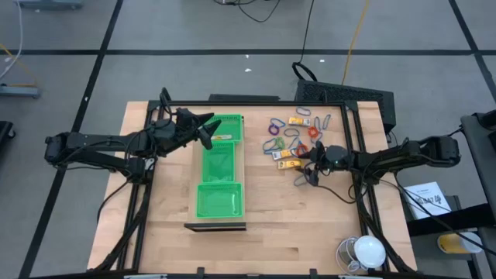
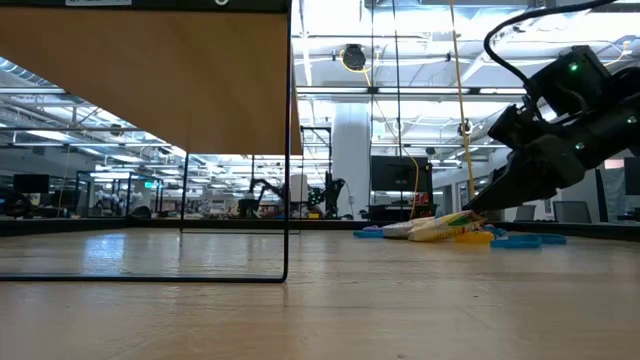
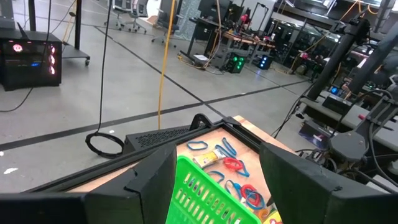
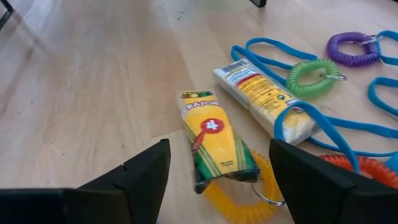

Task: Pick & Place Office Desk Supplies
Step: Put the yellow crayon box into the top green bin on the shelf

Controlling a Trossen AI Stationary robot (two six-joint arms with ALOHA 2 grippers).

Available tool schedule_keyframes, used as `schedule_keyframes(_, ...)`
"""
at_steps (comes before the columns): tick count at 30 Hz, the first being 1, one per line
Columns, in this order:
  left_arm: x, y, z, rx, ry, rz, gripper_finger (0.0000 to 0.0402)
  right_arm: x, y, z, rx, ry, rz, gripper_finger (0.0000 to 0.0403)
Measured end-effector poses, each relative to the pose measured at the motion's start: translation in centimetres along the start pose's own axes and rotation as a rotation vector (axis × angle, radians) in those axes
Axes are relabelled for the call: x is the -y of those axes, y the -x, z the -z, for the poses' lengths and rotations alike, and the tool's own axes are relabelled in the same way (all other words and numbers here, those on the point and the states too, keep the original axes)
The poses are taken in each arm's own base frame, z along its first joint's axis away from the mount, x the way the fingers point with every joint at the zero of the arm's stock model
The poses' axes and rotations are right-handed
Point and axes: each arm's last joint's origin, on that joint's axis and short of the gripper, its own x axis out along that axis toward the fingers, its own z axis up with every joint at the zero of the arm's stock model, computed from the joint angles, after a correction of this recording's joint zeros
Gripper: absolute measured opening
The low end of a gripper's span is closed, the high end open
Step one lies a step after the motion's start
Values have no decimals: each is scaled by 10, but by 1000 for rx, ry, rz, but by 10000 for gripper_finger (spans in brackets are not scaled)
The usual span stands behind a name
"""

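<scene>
The supplies lie in a loose heap (image 1: 294,136) on the table's far right: blue loops (image 4: 323,118), a purple coil (image 4: 354,48), a green coil (image 4: 313,74), a red coil (image 4: 354,171) and small yellow crayon boxes. My right gripper (image 4: 217,186) is open and low over the heap's near edge (image 2: 445,228). Its fingers stand on either side of one crayon box (image 4: 214,146), which lies flat partly on a yellow coil (image 4: 239,199). A second box (image 4: 261,99) lies beside it. My left gripper (image 3: 217,186) is open and empty above the far compartment of the green tray (image 1: 219,167).
The long green tray runs near to far at the table's middle, with a dark bar (image 1: 215,226) at its near end. A black device (image 1: 345,94) sits at the far right edge. A white round object (image 1: 368,252) stands at the near right corner.
</scene>
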Motion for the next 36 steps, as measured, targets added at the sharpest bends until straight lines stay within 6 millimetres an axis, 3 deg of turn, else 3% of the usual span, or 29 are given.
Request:
schedule_keyframes(19, 0, 0, 0, -1, 3, 1, 241, -1, -4, 6, -38, 24, 40, 243)
schedule_keyframes(36, 0, 0, 0, -1, 3, 2, 241, -1, -5, 5, -24, 38, 35, 171)
